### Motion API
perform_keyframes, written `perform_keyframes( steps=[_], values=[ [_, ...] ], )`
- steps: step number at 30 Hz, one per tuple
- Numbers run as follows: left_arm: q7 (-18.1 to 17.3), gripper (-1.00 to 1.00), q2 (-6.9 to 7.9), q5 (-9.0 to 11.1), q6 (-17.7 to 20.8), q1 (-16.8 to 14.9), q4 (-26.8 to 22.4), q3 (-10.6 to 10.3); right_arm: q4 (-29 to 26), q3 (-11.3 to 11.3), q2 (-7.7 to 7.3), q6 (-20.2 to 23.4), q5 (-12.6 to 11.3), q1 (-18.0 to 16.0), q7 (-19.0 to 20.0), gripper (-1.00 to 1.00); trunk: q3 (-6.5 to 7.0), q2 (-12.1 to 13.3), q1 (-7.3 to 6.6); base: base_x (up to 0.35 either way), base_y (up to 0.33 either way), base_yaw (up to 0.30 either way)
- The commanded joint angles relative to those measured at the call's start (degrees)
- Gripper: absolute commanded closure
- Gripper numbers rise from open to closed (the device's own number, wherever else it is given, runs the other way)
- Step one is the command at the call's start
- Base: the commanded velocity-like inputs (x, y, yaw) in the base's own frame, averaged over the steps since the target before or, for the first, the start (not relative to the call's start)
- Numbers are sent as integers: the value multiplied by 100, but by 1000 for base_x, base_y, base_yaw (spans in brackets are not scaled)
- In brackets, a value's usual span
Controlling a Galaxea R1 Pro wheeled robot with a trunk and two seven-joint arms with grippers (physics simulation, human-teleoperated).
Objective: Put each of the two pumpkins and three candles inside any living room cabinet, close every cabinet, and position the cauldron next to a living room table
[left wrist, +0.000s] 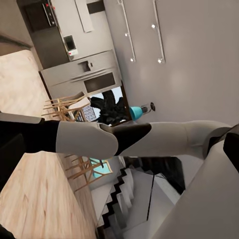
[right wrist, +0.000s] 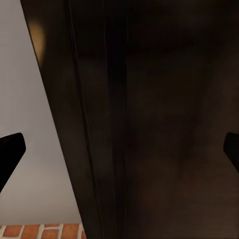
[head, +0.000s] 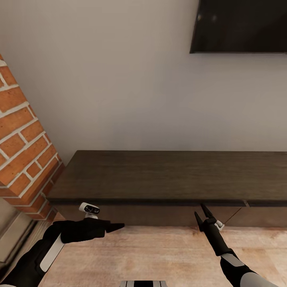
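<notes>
The right claw (head: 202,211) stands with its two dark fingers apart, tips just before the front edge of the cabinet (head: 159,175), holding nothing. The left claw (head: 115,227) points sideways over the floor; whether it is apart or together cannot be told. The cabinet is a long, low dark brown unit set against a pale grey wall (head: 119,79), its drawer fronts flush and its top bare. A brick column (head: 24,139) stands at its left end, a dark screen (head: 239,26) hangs above, and pale wood floor (head: 159,255) lies below.
</notes>
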Motion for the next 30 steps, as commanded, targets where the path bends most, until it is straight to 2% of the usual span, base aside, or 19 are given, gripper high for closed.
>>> perform_keyframes(
  steps=[1, 30],
  values=[
    [-20, -100, 6, 3, 61, -4, 1, -14, 3, -44, 1, 60, 20, -3, 17, -100, -4, -2, -1, 15, 0, 0],
    [-20, -100, -3, -55, 61, -4, 1, -14, 3, -44, 1, 60, 27, -3, 6, -100, -4, -2, -1, 24, 0, 0]
  ],
)
